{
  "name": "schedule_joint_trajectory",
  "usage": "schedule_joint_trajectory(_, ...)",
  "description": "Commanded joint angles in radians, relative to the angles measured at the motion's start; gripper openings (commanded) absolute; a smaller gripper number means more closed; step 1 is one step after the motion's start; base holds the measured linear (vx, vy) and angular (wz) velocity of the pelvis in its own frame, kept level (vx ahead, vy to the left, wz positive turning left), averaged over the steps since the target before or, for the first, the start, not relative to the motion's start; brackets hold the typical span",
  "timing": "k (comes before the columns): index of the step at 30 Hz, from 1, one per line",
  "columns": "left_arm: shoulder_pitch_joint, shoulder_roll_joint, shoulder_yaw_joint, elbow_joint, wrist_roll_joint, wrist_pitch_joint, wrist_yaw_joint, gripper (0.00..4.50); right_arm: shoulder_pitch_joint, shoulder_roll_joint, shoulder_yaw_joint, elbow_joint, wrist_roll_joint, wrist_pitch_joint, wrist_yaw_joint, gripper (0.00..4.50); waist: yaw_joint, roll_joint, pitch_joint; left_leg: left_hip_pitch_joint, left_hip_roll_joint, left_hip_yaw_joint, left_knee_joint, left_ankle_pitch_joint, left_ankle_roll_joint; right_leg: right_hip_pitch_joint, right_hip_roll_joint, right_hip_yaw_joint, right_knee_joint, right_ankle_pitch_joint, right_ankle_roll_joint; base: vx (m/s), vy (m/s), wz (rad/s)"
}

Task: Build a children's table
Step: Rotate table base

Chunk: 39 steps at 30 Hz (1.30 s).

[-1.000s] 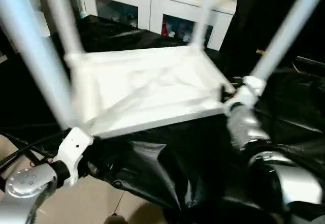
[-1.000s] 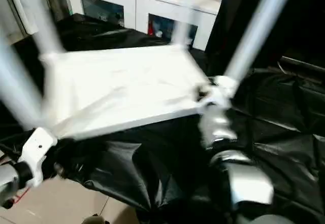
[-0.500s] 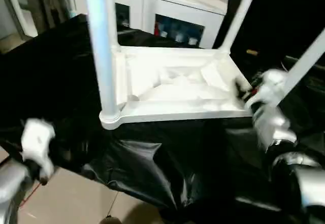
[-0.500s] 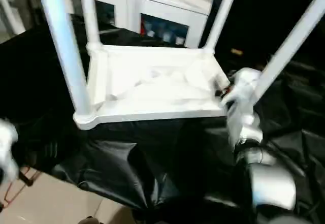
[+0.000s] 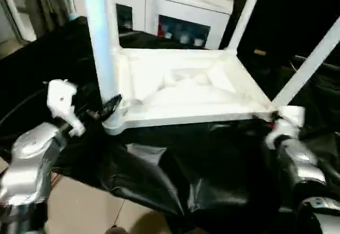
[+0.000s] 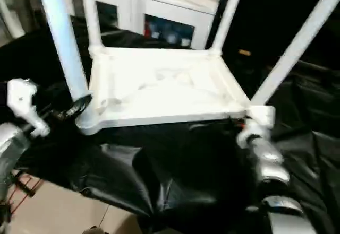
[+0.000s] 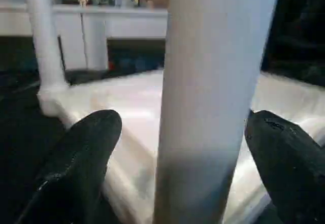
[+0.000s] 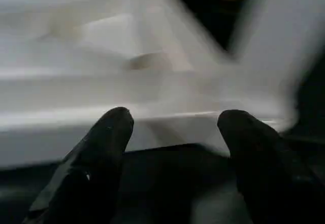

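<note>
The children's table (image 5: 186, 88) lies upside down on black sheeting (image 5: 175, 165), its legs (image 5: 101, 37) pointing up. The left end effector (image 7: 183, 148) straddles the near-left leg, fingers apart; the right end effector (image 8: 172, 148) gapes at the tabletop's near-right corner.

A big black sheet (image 5: 202, 170) covers the stand in front of me, all crinkly and shiny. On it lies my white tabletop (image 5: 186, 88), upside down, with its legs (image 5: 101, 43) sticking up. The sheet hangs over the near edge, down toward the tan floor (image 5: 79, 207).

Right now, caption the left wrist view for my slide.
Open left gripper straddling a white table leg, upturned tabletop behind.
</note>
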Motion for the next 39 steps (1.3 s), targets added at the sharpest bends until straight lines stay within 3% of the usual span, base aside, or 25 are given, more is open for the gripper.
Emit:
schedule_joint_trajectory(1,-0.04,-0.02,-0.021,0.006,-0.035,-0.003,-0.01,4.43,-0.005,-0.013,-0.033,-0.014,0.008,0.015,-0.101,3.15,0.002,0.004,-0.062,0.007,-0.016,0.014,-0.067,-0.246,-0.03,0.046,-0.042,0.036,-0.079,-0.16,-0.144,0.0,0.0,0.0)
schedule_joint_trajectory(2,-0.051,-0.029,-0.025,0.01,-0.041,0.001,-0.012,4.43,-0.004,-0.013,-0.037,-0.019,0.0,0.017,-0.127,3.15,0.004,0.01,-0.062,0.007,-0.017,0.014,-0.067,-0.241,-0.032,0.044,-0.042,0.036,-0.078,-0.164,-0.141,0.0,0.0,0.0)
schedule_joint_trajectory(4,-0.053,-0.031,-0.026,0.011,-0.042,0.002,-0.012,4.43,-0.003,-0.013,-0.038,-0.021,-0.001,0.018,-0.132,3.15,0.002,0.009,-0.063,0.004,-0.017,0.014,-0.066,-0.231,-0.03,0.045,-0.041,0.036,-0.076,-0.147,-0.14,0.0,0.0,0.0)
schedule_joint_trajectory(5,-0.067,-0.04,-0.036,0.022,-0.054,0.006,-0.024,4.43,0.0,-0.008,-0.035,-0.034,-0.012,0.032,-0.155,3.15,0.001,0.002,-0.063,0.001,-0.018,0.015,-0.065,-0.217,-0.023,0.047,-0.041,0.036,-0.074,-0.142,-0.135,0.0,0.0,0.0)
schedule_joint_trajectory(7,-0.059,-0.029,-0.054,-0.005,-0.105,0.065,-0.088,4.43,-0.008,0.005,-0.012,-0.032,-0.026,0.076,-0.152,3.15,0.0,0.008,-0.064,0.002,-0.019,0.016,-0.064,-0.2,-0.019,0.046,-0.04,0.037,-0.071,-0.123,-0.137,0.0,0.0,0.0)
schedule_joint_trajectory(9,-0.016,0.012,-0.082,-0.098,-0.225,0.203,-0.21,4.43,-0.045,0.032,0.041,0.018,-0.059,0.128,-0.124,3.15,-0.003,0.013,-0.065,0.002,-0.018,0.015,-0.066,-0.199,-0.026,0.044,-0.04,0.035,-0.067,-0.107,-0.155,0.0,0.0,0.0)
schedule_joint_trajectory(11,0.004,0.031,-0.089,-0.143,-0.276,0.259,-0.247,4.43,-0.068,0.046,0.06,0.051,-0.072,0.134,-0.109,3.15,-0.009,0.011,-0.063,0.003,-0.017,0.017,-0.065,-0.214,-0.026,0.041,-0.039,0.035,-0.066,-0.106,-0.172,0.0,0.0,0.0)
schedule_joint_trajectory(13,0.016,0.046,-0.094,-0.175,-0.316,0.302,-0.269,4.43,-0.085,0.058,0.072,0.073,-0.08,0.136,-0.101,3.15,-0.007,0.017,-0.06,0.007,-0.014,0.018,-0.066,-0.24,-0.03,0.037,-0.04,0.037,-0.068,-0.127,-0.18,0.0,0.0,0.0)
schedule_joint_trajectory(14,0.021,0.055,-0.096,-0.2,-0.349,0.334,-0.279,4.43,-0.099,0.071,0.078,0.087,-0.083,0.134,-0.088,3.15,-0.007,0.016,-0.061,0.007,-0.014,0.018,-0.067,-0.24,-0.031,0.04,-0.039,0.037,-0.067,-0.123,-0.178,0.0,0.0,0.0)
schedule_joint_trajectory(15,0.024,0.067,-0.102,-0.226,-0.386,0.371,-0.289,4.43,-0.116,0.086,0.09,0.102,-0.088,0.133,-0.074,3.15,-0.006,0.006,-0.059,0.004,-0.015,0.018,-0.069,-0.235,-0.031,0.043,-0.038,0.037,-0.07,-0.127,-0.173,0.0,0.0,0.0)
schedule_joint_trajectory(17,0.026,0.072,-0.106,-0.236,-0.399,0.386,-0.295,4.43,-0.122,0.092,0.096,0.107,-0.092,0.133,-0.067,3.15,-0.005,0.011,-0.058,0.004,-0.015,0.017,-0.069,-0.24,-0.036,0.042,-0.04,0.037,-0.068,-0.149,-0.164,0.0,0.0,0.0)
schedule_joint_trajectory(19,0.033,0.09,-0.154,-0.303,-0.461,0.46,-0.323,4.43,-0.152,0.122,0.122,0.119,-0.105,0.139,-0.028,3.15,-0.009,0.006,-0.059,0.002,-0.014,0.016,-0.07,-0.238,-0.042,0.044,-0.041,0.038,-0.068,-0.167,-0.156,0.0,0.0,0.0)
schedule_joint_trajectory(23,0.029,0.055,-0.216,-0.366,-0.506,0.519,-0.318,4.43,-0.177,0.152,0.144,0.125,-0.113,0.144,0.011,3.15,-0.017,0.009,-0.06,-0.001,-0.014,0.015,-0.07,-0.217,-0.049,0.047,-0.041,0.038,-0.064,-0.133,-0.161,0.0,0.0,0.0)
schedule_joint_trajectory(26,0.02,0.026,-0.245,-0.376,-0.509,0.529,-0.311,4.43,-0.185,0.167,0.158,0.126,-0.118,0.144,0.032,3.15,-0.023,0.005,-0.059,-0.003,-0.014,0.017,-0.069,-0.206,-0.046,0.049,-0.041,0.04,-0.065,-0.126,-0.162,0.0,0.0,0.0)
schedule_joint_trajectory(30,-0.045,-0.067,-0.364,-0.357,-0.503,0.555,-0.311,4.43,-0.197,0.221,0.204,0.123,-0.138,0.144,0.101,3.15,-0.024,0.007,-0.059,-0.004,-0.013,0.016,-0.069,-0.209,-0.048,0.05,-0.043,0.041,-0.068,-0.149,-0.153,0.0,0.0,0.0)
schedule_joint_trajectory(32,-0.062,-0.083,-0.385,-0.352,-0.507,0.565,-0.311,4.43,-0.199,0.231,0.21,0.124,-0.141,0.143,0.112,3.15,-0.025,0.006,-0.061,-0.003,-0.013,0.017,-0.068,-0.196,-0.047,0.05,-0.042,0.042,-0.066,-0.128,-0.155,0.0,0.0,0.0)
schedule_joint_trajectory(34,-0.094,-0.114,-0.435,-0.329,-0.474,0.55,-0.309,4.43,-0.201,0.245,0.214,0.128,-0.15,0.141,0.121,3.15,-0.023,0.007,-0.062,-0.001,-0.013,0.018,-0.066,-0.179,-0.045,0.05,-0.042,0.042,-0.065,-0.099,-0.161,0.0,0.0,0.0)
schedule_joint_trajectory(35,-0.117,-0.146,-0.47,-0.287,-0.412,0.508,-0.287,4.43,-0.2,0.25,0.218,0.129,-0.158,0.139,0.121,3.15,-0.025,0.005,-0.062,-0.004,-0.013,0.017,-0.067,-0.171,-0.045,0.053,-0.042,0.042,-0.063,-0.088,-0.163,0.0,0.0,0.0)
schedule_joint_trajectory(39,-0.163,-0.216,-0.519,-0.178,-0.291,0.403,-0.235,4.43,-0.199,0.254,0.225,0.127,-0.159,0.138,0.127,3.15,-0.02,0.005,-0.061,-0.002,-0.013,0.017,-0.067,-0.191,-0.039,0.052,-0.044,0.043,-0.074,-0.132,-0.144,0.0,0.0,0.0)
